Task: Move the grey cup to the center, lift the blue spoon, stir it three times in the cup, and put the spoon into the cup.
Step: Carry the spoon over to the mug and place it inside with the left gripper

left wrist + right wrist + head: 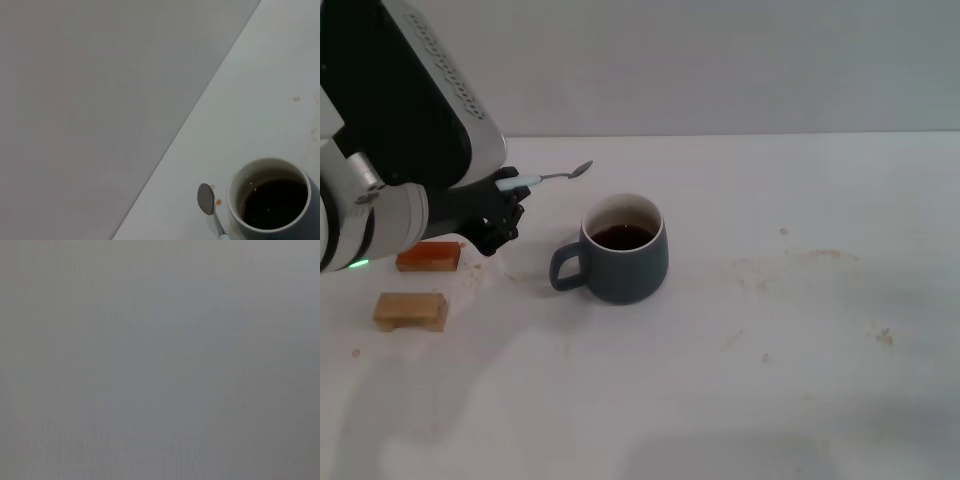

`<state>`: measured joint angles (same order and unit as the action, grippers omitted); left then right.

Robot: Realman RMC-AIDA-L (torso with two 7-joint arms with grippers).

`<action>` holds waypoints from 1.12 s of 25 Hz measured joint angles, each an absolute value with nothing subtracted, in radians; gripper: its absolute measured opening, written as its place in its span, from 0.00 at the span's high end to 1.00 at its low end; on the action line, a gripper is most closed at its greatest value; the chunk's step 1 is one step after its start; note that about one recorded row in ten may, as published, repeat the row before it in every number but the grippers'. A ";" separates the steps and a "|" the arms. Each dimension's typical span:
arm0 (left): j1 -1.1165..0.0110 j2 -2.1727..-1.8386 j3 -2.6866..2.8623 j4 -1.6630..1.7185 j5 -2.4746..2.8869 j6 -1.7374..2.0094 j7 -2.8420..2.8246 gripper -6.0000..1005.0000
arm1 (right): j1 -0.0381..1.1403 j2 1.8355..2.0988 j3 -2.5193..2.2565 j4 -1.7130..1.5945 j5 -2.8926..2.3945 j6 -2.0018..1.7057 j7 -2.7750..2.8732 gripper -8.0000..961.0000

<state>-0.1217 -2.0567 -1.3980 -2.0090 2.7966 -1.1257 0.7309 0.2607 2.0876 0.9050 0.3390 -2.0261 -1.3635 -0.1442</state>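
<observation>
Grey cup stands on the white table near the middle of the head view, handle turned toward the robot's left, with dark brown liquid inside filling the lower part of its white interior. The left wrist view cuts the cup off at the frame edge, but its whole rim and the liquid surface show there.

Left gripper is closed on the pale handle of the blue spoon, holding it clear of the table, to the left of the cup and slightly behind it. The metal bowl points toward the cup but stays outside its rim. Most of the handle is hidden within the dark fingers; in the wrist view only the spoon bowl, the neck and a sliver of blue show.

An orange-brown block and a tan block lie on the table left of the cup, the first partly covered by the arm.

Right gripper appears nowhere; its wrist view is a blank grey field
</observation>
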 joint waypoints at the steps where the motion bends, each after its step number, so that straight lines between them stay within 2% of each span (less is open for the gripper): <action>1: -0.123 -2.057 -1.397 -2.010 2.799 -1.128 0.731 0.86 | 0.261 2.088 0.905 0.339 -2.026 -1.364 -0.144 0.99; 28: -0.167 -2.059 -1.349 -1.940 2.804 -1.189 0.793 0.86 | 0.260 2.086 0.902 0.339 -2.026 -1.362 -0.144 0.99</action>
